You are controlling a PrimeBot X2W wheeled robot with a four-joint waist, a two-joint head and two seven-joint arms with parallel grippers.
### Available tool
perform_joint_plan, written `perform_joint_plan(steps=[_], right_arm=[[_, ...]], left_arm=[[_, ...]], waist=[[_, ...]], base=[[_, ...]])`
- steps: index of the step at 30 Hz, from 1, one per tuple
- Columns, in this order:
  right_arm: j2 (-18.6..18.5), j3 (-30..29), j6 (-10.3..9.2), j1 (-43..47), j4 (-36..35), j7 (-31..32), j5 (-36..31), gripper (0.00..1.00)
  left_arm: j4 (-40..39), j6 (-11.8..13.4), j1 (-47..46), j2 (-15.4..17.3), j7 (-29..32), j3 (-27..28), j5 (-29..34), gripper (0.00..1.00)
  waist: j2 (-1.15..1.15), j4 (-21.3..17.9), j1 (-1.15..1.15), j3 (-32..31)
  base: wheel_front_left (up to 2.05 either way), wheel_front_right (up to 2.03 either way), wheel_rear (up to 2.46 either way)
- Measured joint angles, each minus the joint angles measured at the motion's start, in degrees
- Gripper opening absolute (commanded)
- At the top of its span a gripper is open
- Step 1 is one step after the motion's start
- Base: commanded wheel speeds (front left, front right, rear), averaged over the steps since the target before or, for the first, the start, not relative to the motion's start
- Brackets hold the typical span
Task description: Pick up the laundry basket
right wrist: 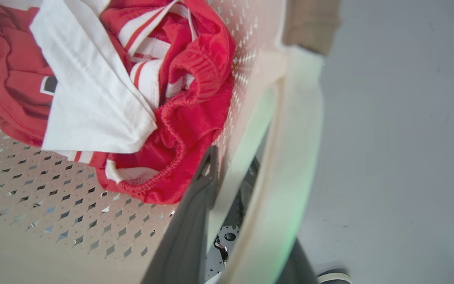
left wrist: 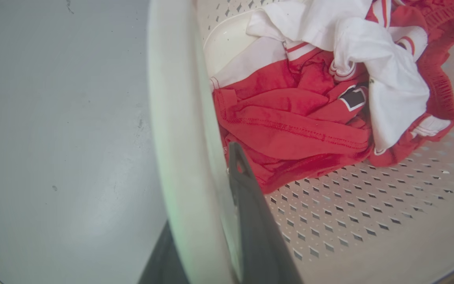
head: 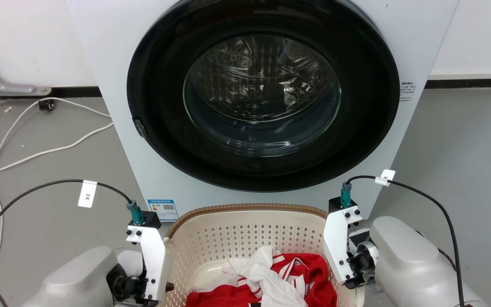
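Note:
The laundry basket [head: 245, 209], cream perforated plastic with a brown woven-look rim, stands on the floor right in front of the washing machine. Red and white clothes [head: 271, 277] lie inside it. My left gripper [head: 165, 286] is at its left side. In the left wrist view one dark finger [left wrist: 250, 205] is inside the basket wall [left wrist: 349, 205], the other is outside under the white rim [left wrist: 179, 157], and the two close on it. My right gripper [head: 350, 279] holds the right side the same way, with its inner finger [right wrist: 195, 213] against the white handle [right wrist: 286, 165].
The white washing machine [head: 96, 42] with its round dark glass door [head: 262, 94] rises directly behind the basket. White cables [head: 36, 153] run over the grey floor at the left. Black cables loop from both wrists. Bare floor [head: 463, 149] lies to the right.

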Motion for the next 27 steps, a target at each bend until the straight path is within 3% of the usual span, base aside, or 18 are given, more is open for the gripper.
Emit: perform_joint_plan(steps=[27], right_arm=[[-0.16,1.98,0.00,-0.62,1.66,-0.32,3.48,0.00]], left_arm=[[0.90,0.01,-0.80,-0.74,2.75,-0.22,-0.65,0.00]], waist=[[0.00,-1.14,0.02,0.17]], base=[[0.00,0.00,0.00]])
